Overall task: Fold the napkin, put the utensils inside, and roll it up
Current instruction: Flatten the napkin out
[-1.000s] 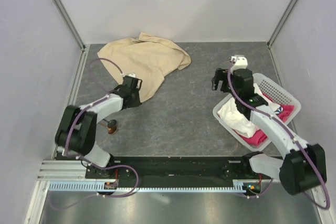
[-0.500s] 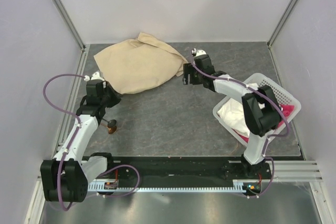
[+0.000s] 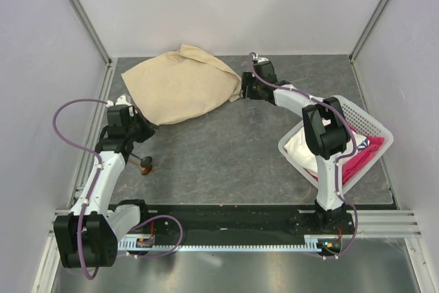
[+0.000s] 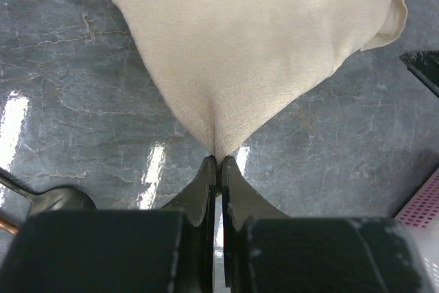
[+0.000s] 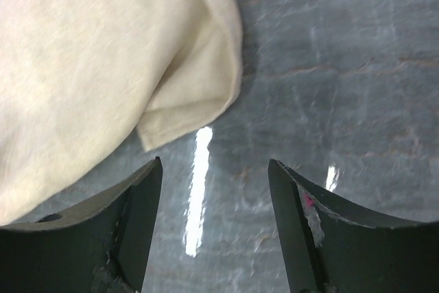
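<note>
Top external view, largest item first: we see the grey table (image 3: 233, 149), with the napkin (image 3: 182, 87) lying rumpled and partly doubled over in the upper left of the frame. At the right edge sits a white basket (image 3: 374, 116) holding a white cloth (image 3: 305, 150) and a pink cloth (image 3: 357, 162); neither belongs to the task.

Left wrist view: the left gripper (image 4: 218, 166) is pinched tight on the napkin's (image 4: 254, 46) lower corner, and the cloth fans out from the fingertips in a taut wedge.

Right wrist view: the right gripper (image 5: 212, 169) has its jaws spread wide and holds nothing. It hovers just beside a folded-under corner of the napkin (image 5: 89, 66) at the upper left of that frame.

Smallest items: the two utensils lie on the table at the lower left of the top view, near the left arm and apart from the napkin.

Handling, as we judge it: the napkin is light, soft and limp, so it will sag and crease wherever it is unsupported. Corners and hemmed edges are the best holds. Tension between two opposite corners should flatten it for folding. The utensils look thin, stiff and light, and are best gripped across their handles.
</note>
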Robot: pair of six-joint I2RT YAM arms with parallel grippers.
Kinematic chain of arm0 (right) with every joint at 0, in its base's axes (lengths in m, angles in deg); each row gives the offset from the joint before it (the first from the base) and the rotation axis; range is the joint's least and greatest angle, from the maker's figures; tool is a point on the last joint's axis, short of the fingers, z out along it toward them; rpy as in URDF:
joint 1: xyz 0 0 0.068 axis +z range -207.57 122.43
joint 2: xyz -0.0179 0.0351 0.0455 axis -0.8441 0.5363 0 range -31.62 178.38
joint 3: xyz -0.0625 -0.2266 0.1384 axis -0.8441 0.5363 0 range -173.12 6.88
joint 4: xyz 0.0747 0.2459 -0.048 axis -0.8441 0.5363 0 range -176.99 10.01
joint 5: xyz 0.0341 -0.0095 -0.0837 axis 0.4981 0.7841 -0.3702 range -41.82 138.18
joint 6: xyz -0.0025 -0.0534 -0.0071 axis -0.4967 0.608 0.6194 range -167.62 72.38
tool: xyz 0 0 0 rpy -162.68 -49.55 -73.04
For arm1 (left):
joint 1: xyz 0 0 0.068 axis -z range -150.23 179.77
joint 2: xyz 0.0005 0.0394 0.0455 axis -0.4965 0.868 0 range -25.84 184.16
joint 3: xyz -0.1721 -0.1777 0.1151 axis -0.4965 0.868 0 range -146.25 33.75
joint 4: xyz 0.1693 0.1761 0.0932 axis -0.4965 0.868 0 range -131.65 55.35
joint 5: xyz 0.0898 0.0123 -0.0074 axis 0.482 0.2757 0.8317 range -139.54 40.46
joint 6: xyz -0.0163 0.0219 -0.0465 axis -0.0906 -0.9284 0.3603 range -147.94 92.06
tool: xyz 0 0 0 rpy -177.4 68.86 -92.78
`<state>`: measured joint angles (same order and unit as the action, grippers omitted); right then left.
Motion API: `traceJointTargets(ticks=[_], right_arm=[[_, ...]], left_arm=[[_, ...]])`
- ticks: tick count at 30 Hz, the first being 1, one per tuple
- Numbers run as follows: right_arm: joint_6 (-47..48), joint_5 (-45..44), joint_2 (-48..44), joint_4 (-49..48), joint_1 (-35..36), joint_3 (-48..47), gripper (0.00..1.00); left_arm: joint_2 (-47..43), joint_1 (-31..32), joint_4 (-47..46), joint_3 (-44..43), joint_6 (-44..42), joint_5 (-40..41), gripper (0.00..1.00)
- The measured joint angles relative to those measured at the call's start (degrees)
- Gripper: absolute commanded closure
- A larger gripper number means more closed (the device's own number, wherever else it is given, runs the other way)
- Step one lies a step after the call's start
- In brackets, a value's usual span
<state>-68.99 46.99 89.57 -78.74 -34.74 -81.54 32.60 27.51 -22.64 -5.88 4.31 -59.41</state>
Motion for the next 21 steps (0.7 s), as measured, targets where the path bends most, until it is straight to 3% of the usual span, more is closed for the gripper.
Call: traceJointTargets(ticks=[6, 11, 14, 15, 21], right_arm=[[-1.16, 2.89, 6.05, 0.02, -2.71, -4.68, 0.34], [-1.62, 4.57, 8.81, -0.24, -2.82, -8.02, 0.46], [-1.92, 5.92, 10.64, -0.24, -2.82, -9.90, 0.77], [-2.05, 6.36, 11.28, -0.37, -2.82, -10.58, 0.96], [-2.14, 9.44, 13.66, 1.95, -3.91, -14.80, 1.00]], left_arm=[[0.11, -0.31, 1.36, -0.81, -0.20, -1.27, 0.98], [0.92, -0.44, 1.81, -1.03, -0.72, -2.54, 0.98], [1.75, -0.63, 2.38, -1.51, -1.68, -3.08, 0.98], [1.92, -0.70, 2.80, -1.95, -2.29, -3.34, 0.98], [1.88, -2.08, 6.29, -5.49, -5.92, -2.10, 0.98]])
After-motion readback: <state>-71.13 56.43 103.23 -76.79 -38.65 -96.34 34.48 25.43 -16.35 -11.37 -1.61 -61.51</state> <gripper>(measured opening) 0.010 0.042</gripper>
